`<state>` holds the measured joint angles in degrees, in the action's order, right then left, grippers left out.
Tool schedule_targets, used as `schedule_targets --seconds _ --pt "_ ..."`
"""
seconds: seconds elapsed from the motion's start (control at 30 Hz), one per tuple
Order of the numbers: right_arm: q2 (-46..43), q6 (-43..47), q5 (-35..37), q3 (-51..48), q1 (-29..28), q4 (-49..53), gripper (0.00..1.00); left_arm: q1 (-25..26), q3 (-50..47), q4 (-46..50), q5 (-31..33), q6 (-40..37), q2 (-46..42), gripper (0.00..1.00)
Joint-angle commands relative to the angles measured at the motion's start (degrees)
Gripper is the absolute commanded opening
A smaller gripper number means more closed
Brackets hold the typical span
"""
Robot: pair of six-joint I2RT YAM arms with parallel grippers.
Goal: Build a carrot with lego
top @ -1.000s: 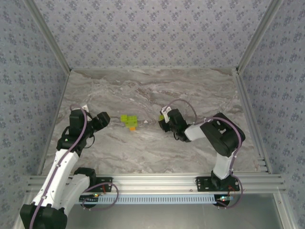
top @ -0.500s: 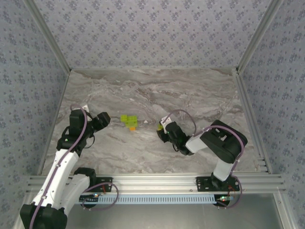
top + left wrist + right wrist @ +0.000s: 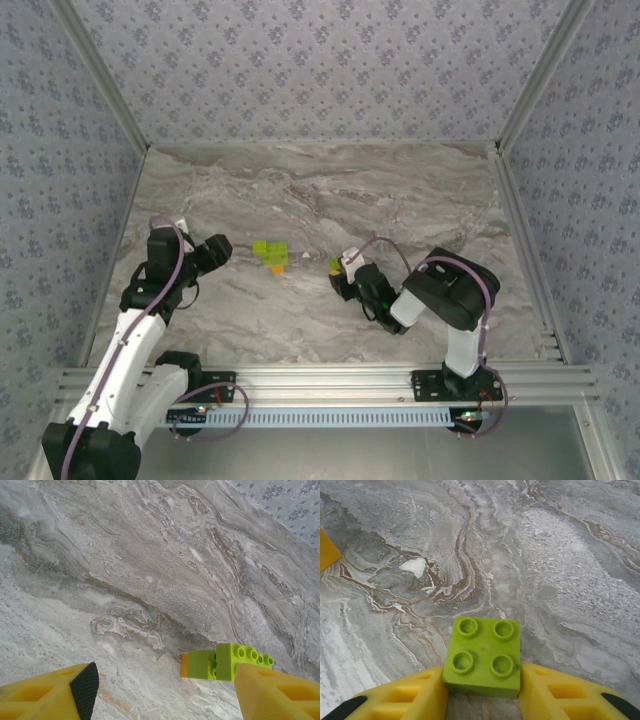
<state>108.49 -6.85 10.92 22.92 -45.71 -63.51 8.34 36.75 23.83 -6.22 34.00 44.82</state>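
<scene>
A cluster of joined lego, the partly built carrot, lies on the marble table. In the left wrist view it shows as lime-green bricks with an orange brick at one end. My left gripper stands open just left of it, and its right finger overlaps the cluster's edge. My right gripper is shut on a lime-green two-by-two brick, studs up, low over the table. From above, that brick sits at the right gripper's tip, right of the cluster.
Patterned walls and aluminium rails enclose the table on three sides. A slotted rail with both arm bases runs along the near edge. Bare marble lies behind and in front of the bricks.
My right gripper has drawn back toward the near edge with the lime-green brick, its arm folding in. The left arm and the brick cluster have not moved.
</scene>
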Motion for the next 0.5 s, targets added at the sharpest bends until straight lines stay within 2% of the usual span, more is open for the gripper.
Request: schedule_targets --seconds 0.0,0.27,0.47 --pt "6.5 0.3 -4.1 -1.4 1.5 11.0 0.41 -0.4 2.7 -0.7 -0.2 -1.1 0.1 0.73" --pt "7.8 0.4 -6.8 -2.0 2.8 8.7 0.23 -0.4 0.8 -3.1 -1.0 -1.8 -1.3 0.73" --pt "1.7 0.3 -8.8 -3.2 2.7 13.1 0.18 -0.4 -1.2 -4.9 -0.9 -1.6 -1.8 0.73"
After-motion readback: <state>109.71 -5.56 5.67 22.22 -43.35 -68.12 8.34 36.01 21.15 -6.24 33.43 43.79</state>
